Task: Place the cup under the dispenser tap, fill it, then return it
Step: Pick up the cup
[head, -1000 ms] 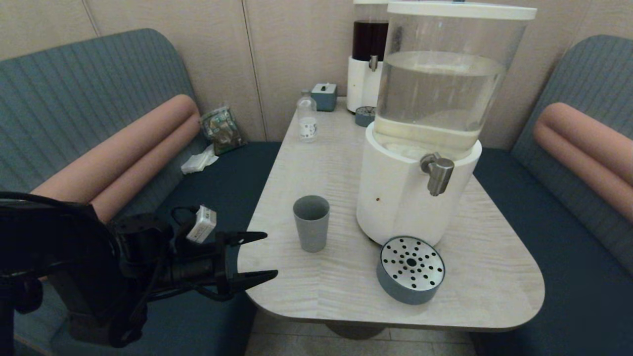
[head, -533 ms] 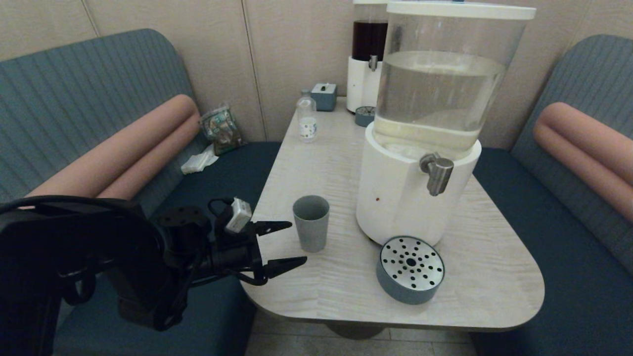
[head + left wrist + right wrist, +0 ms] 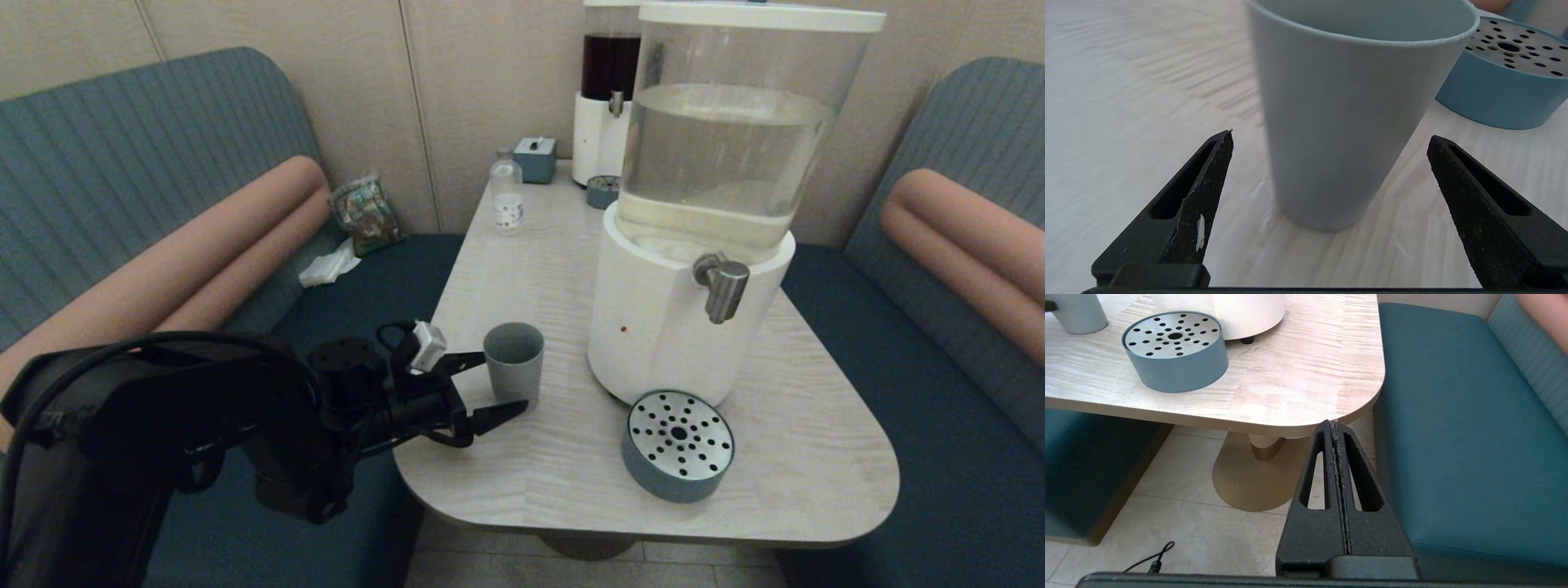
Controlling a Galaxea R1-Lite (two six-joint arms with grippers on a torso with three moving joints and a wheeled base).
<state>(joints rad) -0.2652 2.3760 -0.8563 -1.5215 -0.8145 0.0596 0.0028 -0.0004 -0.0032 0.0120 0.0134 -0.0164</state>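
- On the near left part of the desk (image 3: 563, 269) the cup (image 3: 513, 367) stands upright, left of the big dispenser (image 3: 702, 204) and apart from it.
- The tap (image 3: 723, 284) sticks out of the dispenser's white base, with the round drip tray (image 3: 678, 444) on the desk below and nearer; the cup is left of both.
- The left pincer (image 3: 492, 384) is at the near left desk edge with its fingers spread wide, its tips reaching either side of the cup's lower half.
- The left wrist view shows what the head view cannot settle: the cup (image 3: 1347, 110) sits between the two fingers (image 3: 1204, 183) with a clear gap on each side, untouched, and the drip tray (image 3: 1506, 90) lies just beyond it.
- The right pincer (image 3: 1336, 428) appears only in the right wrist view: pressed together with nothing between its fingers, it hangs below the near right desk corner, over the floor (image 3: 1180, 506) beside the blue seat (image 3: 1453, 437).
- That view also shows the desk's pedestal foot (image 3: 1249, 477), the drip tray (image 3: 1175, 351) from the near side, and a cable end (image 3: 1155, 561) on the floor.
- At the far end of the desk, in the head view alone, stand a small bottle (image 3: 507, 194), a second dispenser (image 3: 606, 90) with dark liquid, and a small box (image 3: 535, 158).
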